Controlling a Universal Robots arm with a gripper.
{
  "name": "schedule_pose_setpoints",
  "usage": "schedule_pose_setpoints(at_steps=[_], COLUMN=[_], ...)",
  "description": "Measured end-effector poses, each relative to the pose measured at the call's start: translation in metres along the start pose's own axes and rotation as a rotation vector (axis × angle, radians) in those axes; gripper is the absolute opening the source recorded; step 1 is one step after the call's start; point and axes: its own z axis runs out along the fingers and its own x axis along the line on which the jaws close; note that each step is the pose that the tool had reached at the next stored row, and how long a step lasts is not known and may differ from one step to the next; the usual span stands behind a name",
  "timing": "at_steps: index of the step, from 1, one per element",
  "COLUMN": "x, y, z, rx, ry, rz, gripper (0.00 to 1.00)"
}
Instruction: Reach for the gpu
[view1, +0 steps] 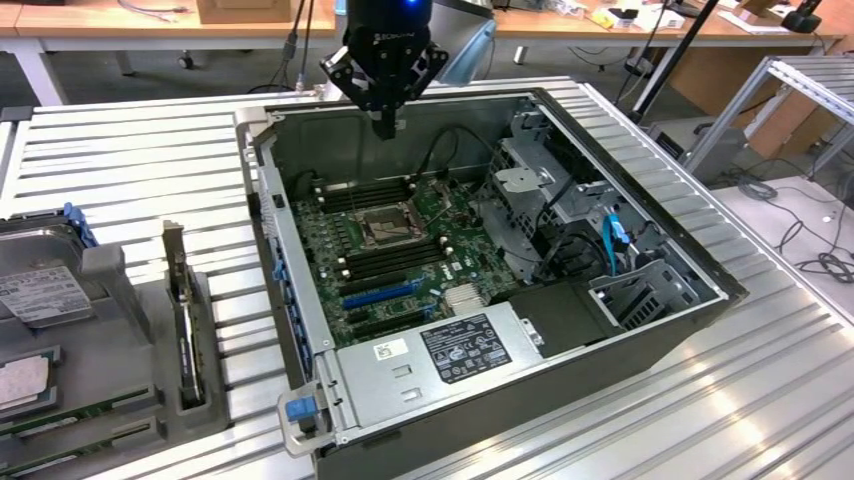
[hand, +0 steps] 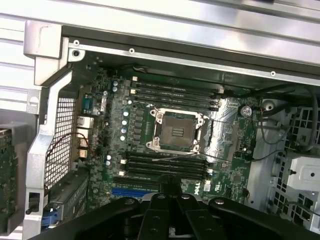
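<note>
Exterior view, upper centre of the frame: the tool (view1: 387, 128) hangs over the far rim of the open computer case (view1: 667, 330), its black fingers brought together to a single point and holding nothing. In the wrist view the tool (hand: 169, 187) shows the same state, with the fingers meeting and no object between them. Directly beneath the tool lies the green motherboard (view1: 400, 260), with the bare CPU socket (view1: 384, 228) at its centre and rows of black memory slots (hand: 175, 90) on either side of the socket (hand: 177, 131). Toward the lower centre of the exterior frame, the power supply (view1: 427, 355) with its black label occupies the near end of the case. A blue cable (view1: 615, 240) runs through the drive bay area at the right of the frame. The case rests on a ribbed metal counter (view1: 134, 160). The gpu (view1: 175, 290) is at the left of the exterior frame, outside the case and well apart from the tool; it stands on edge in a grey holder (view1: 120, 330) on the counter. A hard drive (view1: 34, 290) lies in the same holder at the far left edge.
</note>
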Motion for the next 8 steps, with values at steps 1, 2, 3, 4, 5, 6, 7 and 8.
schedule_pose_setpoints(at_steps=[1, 2, 3, 4, 5, 6, 7, 8], x=[0.0000, 0.0000, 0.0000, 0.0000, 0.0000, 0.0000, 0.0000, 0.0000], y=[0.0000, 0.0000, 0.0000, 0.0000, 0.0000, 0.0000, 0.0000, 0.0000], z=[0.0002, 0.0002, 0.0002, 0.0002, 0.0002, 0.0002, 0.0002, 0.0002], rx=[0.0000, -0.0001, -0.0001, -0.0001, -0.0001, -0.0001, -0.0001, -0.0001], ry=[0.0000, -0.0001, -0.0001, -0.0001, -0.0001, -0.0001, -0.0001, -0.0001], rz=[0.000, 0.000, 0.000, 0.000, 0.000, 0.000, 0.000, 0.000], gripper=[0.11, 0.11, 0.11, 0.11, 0.11, 0.11, 0.11, 0.16])
